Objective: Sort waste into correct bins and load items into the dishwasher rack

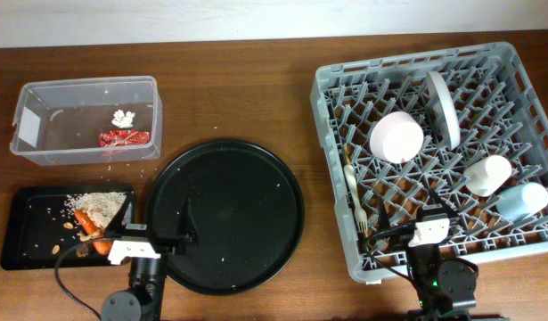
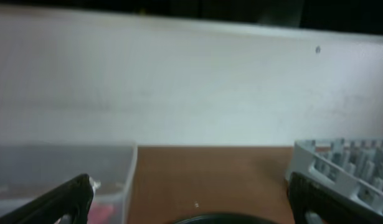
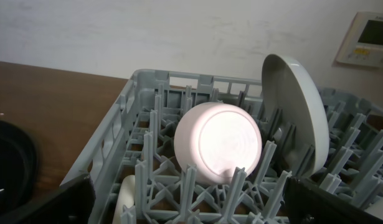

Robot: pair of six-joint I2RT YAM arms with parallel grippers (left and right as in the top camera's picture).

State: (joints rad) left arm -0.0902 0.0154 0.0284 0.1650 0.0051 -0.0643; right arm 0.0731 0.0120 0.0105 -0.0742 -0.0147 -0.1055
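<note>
The rack [image 1: 389,59] sits just ahead of the right gripper [image 3: 191,199], and the plate [image 1: 443,107], bowl [image 1: 396,136] and fork [image 1: 354,192] lean between its pegs, probably to drain. Ahead-left of the left gripper [image 2: 191,199], the tub [image 1: 86,85] holds the wrapper [image 1: 124,138], sorted away from food. Both grippers are spread wide, carrying nothing

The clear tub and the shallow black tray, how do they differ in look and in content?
The clear tub is see-through with tall walls; the shallow black tray is opaque and low. The clear tub holds the red wrapper and the white scrap; the shallow black tray holds beige crumbs and carrot pieces. Both are rectangular and sit left of the round black tray.
</note>
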